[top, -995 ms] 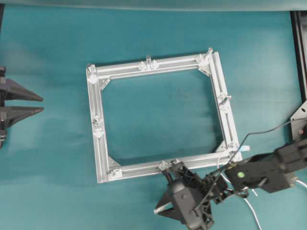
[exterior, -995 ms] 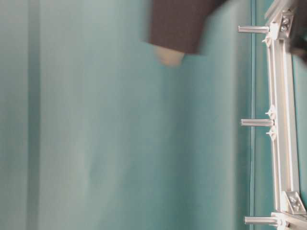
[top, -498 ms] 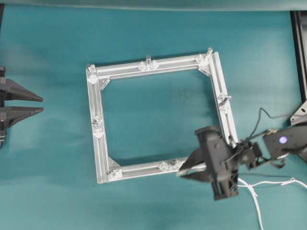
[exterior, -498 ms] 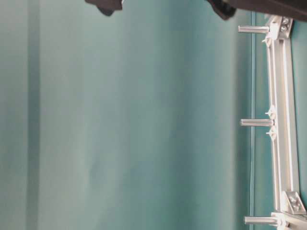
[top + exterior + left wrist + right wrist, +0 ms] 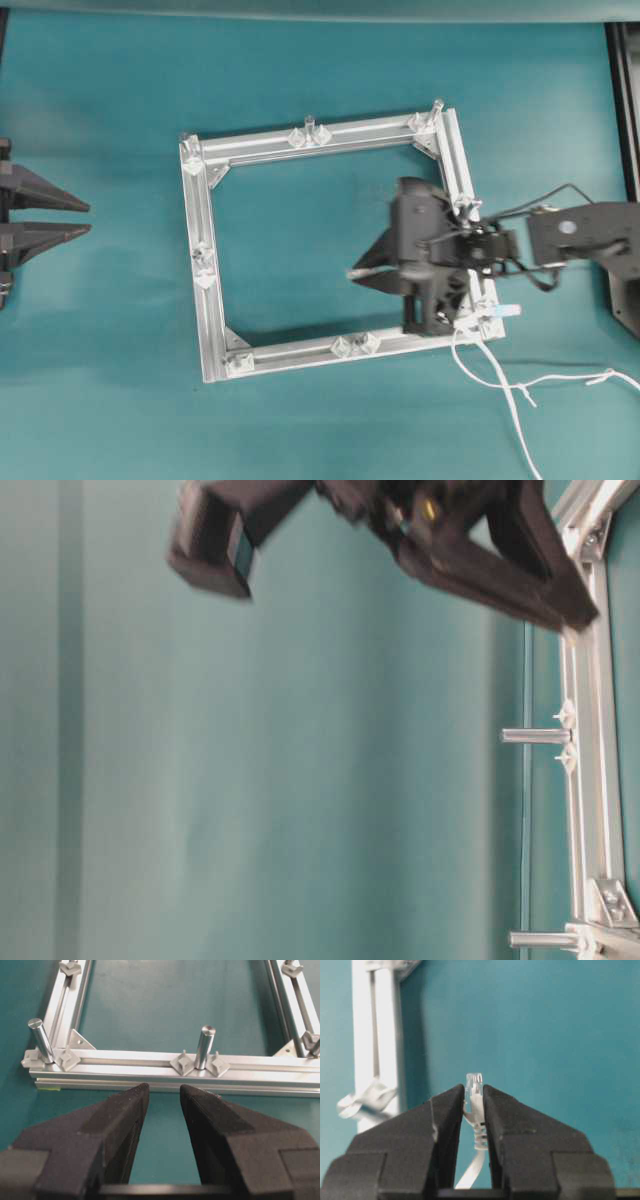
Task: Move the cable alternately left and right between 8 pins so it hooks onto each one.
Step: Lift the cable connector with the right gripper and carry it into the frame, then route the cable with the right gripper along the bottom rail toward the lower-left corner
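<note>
Right fingers (image 5: 445,1110) pinch the cable (image 5: 474,1095) – inside frame (image 5: 330,135).

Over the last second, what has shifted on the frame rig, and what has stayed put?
The right hand, shut on the cable, swung from below the frame's bottom bar up over the frame's right side, its tip now pointing into the open middle. The cable's slack trailed along and now runs off the bottom-right corner. The left hand stayed open at the left edge; the frame and the pins did not move.
</note>
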Tool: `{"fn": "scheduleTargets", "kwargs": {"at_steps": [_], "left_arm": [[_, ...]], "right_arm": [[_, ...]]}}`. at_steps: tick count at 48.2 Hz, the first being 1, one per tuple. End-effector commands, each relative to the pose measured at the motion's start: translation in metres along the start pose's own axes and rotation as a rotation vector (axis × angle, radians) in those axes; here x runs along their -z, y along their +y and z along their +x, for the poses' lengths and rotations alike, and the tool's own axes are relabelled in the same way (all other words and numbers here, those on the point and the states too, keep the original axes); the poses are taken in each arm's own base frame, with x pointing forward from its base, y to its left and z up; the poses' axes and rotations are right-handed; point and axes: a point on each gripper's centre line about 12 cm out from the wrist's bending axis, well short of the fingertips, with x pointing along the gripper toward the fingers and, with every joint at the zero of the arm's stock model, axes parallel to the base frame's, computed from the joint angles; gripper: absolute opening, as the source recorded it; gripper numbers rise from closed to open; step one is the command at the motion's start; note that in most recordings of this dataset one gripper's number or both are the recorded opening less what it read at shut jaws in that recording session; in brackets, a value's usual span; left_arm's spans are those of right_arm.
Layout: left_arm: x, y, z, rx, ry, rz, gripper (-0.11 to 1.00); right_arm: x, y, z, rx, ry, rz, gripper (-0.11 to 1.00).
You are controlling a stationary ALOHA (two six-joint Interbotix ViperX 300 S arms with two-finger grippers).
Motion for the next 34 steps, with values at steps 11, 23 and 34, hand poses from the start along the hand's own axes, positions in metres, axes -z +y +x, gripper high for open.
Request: {"fn": "scheduleTargets", "kwargs": {"at_steps": [11, 23, 34], "left_arm": [[-0.005, 0.0, -0.004, 0.002, -0.043, 0.001, 0.44], [-0.004, 0.0, -0.011, 0.002, -0.098, 0.002, 0.44], [-0.004, 0.0, -0.014, 0.003, -0.117, 0.004, 0.44]], "right_arm": [[-0.038, -0.002, 0.038, 0.029, 0.039, 0.026, 0.16], [-0.058, -0.002, 0.058, 0.044, 0.057, 0.073, 0.16], [-0.064, 0.002, 0.061, 0.043, 0.058, 0.094, 0.16]]}}
